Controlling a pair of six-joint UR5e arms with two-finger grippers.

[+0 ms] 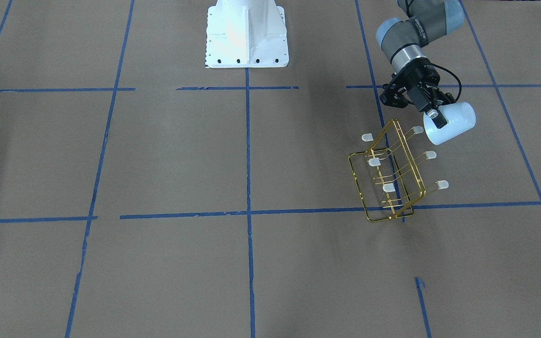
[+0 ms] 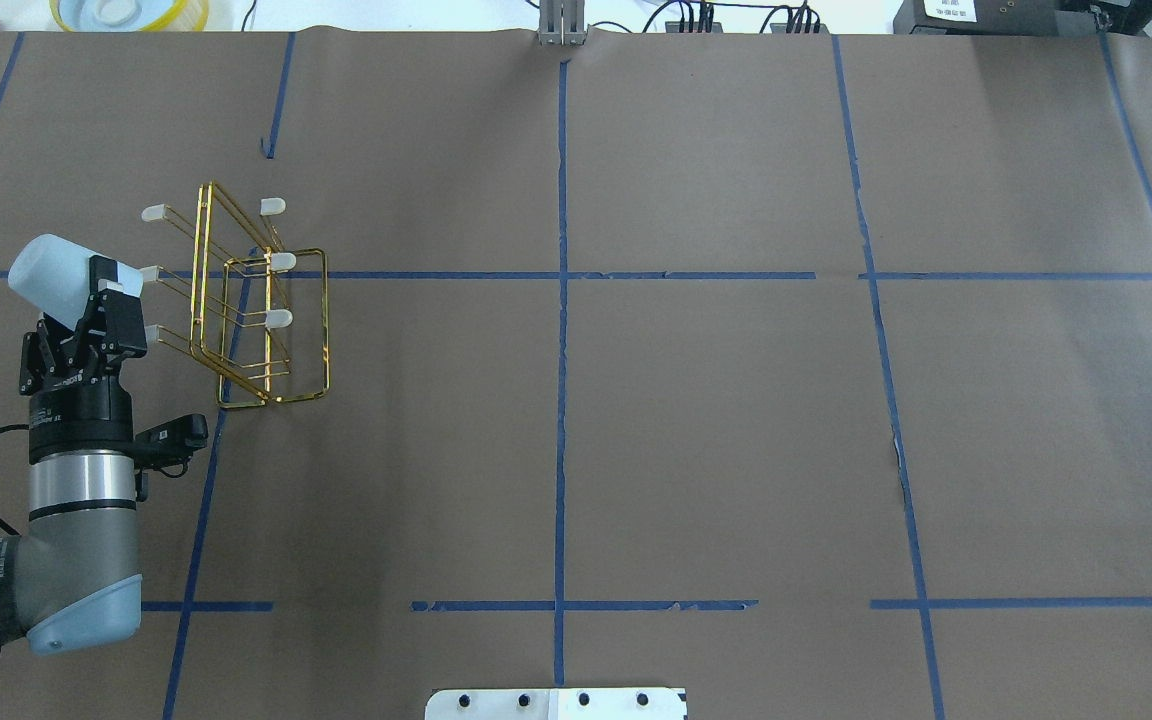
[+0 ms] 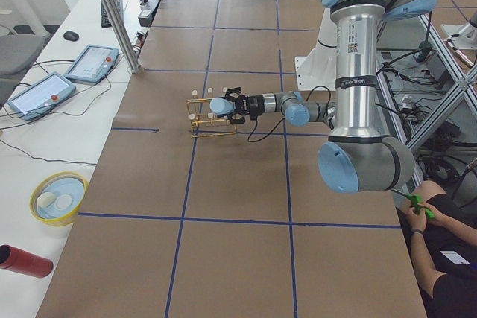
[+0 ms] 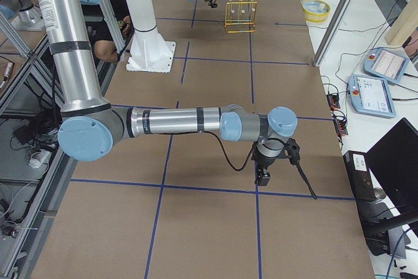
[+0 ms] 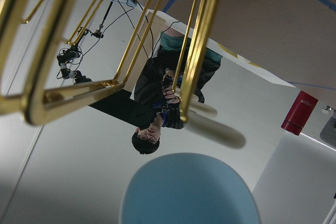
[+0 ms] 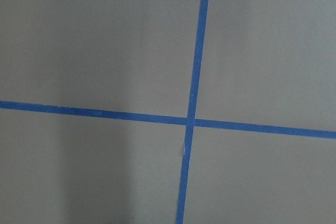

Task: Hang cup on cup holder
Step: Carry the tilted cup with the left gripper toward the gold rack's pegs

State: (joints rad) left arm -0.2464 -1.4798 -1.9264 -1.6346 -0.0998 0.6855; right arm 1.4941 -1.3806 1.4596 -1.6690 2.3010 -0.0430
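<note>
The pale blue-white cup (image 1: 456, 121) lies on its side in my left gripper (image 1: 443, 118), which is shut on it above the table. It also shows in the overhead view (image 2: 51, 275) and fills the bottom of the left wrist view (image 5: 189, 190). The gold wire cup holder (image 1: 351, 164) stands on the table right beside it, its capped prongs pointing at the cup. One prong cap (image 1: 417, 130) sits next to the cup's wide end. The holder also shows in the overhead view (image 2: 326, 320). My right gripper (image 4: 262, 176) hangs low over the table far away; whether it is open or shut I cannot tell.
The robot's white base (image 1: 247, 35) stands at the table's middle edge. A yellow bowl (image 3: 58, 197) and a red cylinder (image 3: 22, 261) lie on the white side bench past the far edge. Blue tape lines (image 6: 191, 121) cross the brown table.
</note>
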